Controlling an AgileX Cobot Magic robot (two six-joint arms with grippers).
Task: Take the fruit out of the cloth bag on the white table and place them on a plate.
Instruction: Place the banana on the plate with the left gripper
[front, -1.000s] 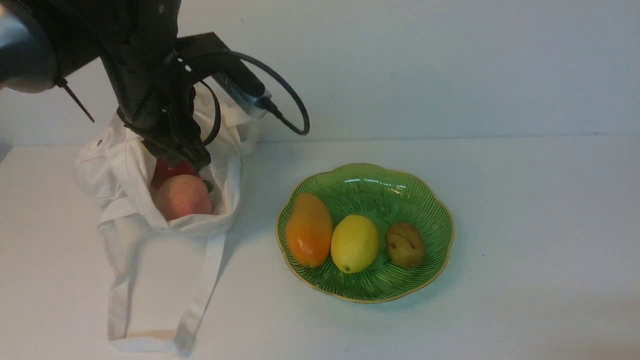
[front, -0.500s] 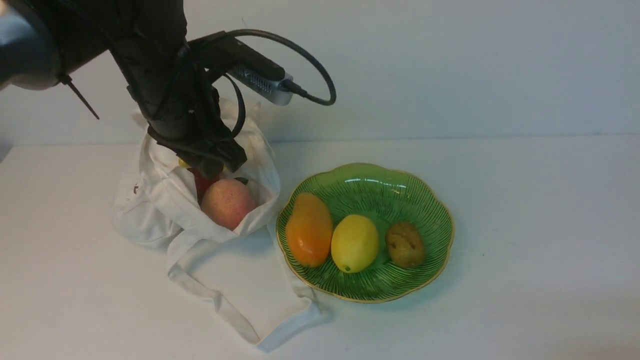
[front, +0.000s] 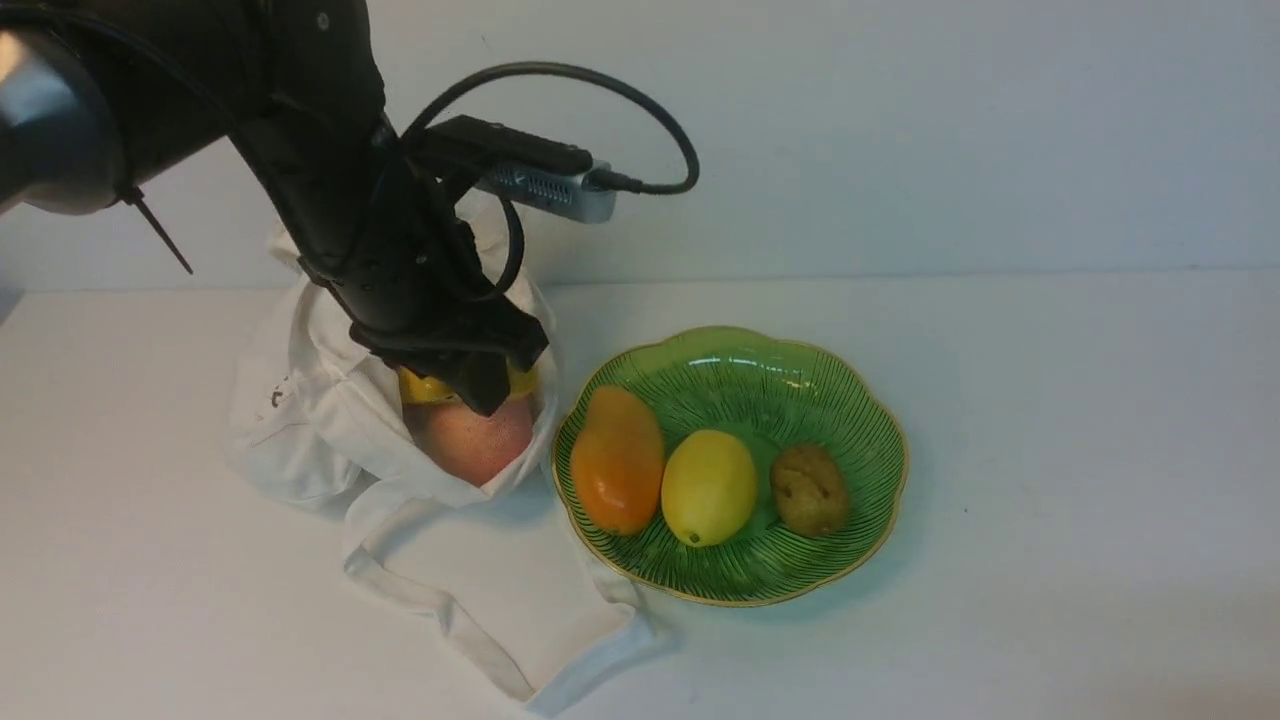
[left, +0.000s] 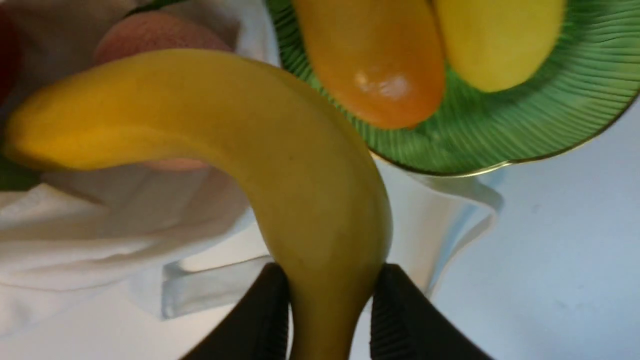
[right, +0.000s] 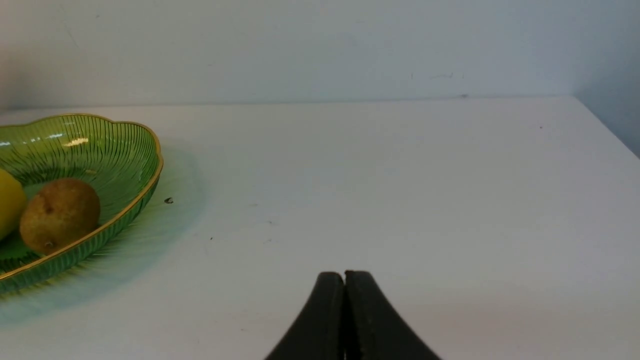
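My left gripper (front: 480, 385) is shut on the yellow banana (left: 280, 165) and holds it just above the mouth of the white cloth bag (front: 300, 420). In the front view only a strip of the banana (front: 425, 388) shows under the arm. The pink peach (front: 470, 440) lies in the bag's opening, also seen in the left wrist view (left: 150, 32). A sliver of red fruit (left: 6, 55) shows at that view's edge. The green plate (front: 840, 400) stands right of the bag, touching it. My right gripper (right: 344, 280) is shut and empty over the white table (right: 400, 175).
On the plate lie an orange oval fruit (front: 618, 460), a yellow lemon (front: 708, 487) and a brown kiwi (front: 810, 488). The bag's strap handles (front: 480, 620) trail toward the table's front edge. A white wall rises behind the table.
My left arm has moved right, dragging the bag against the plate's left rim. The banana has come up out of the bag in the gripper.
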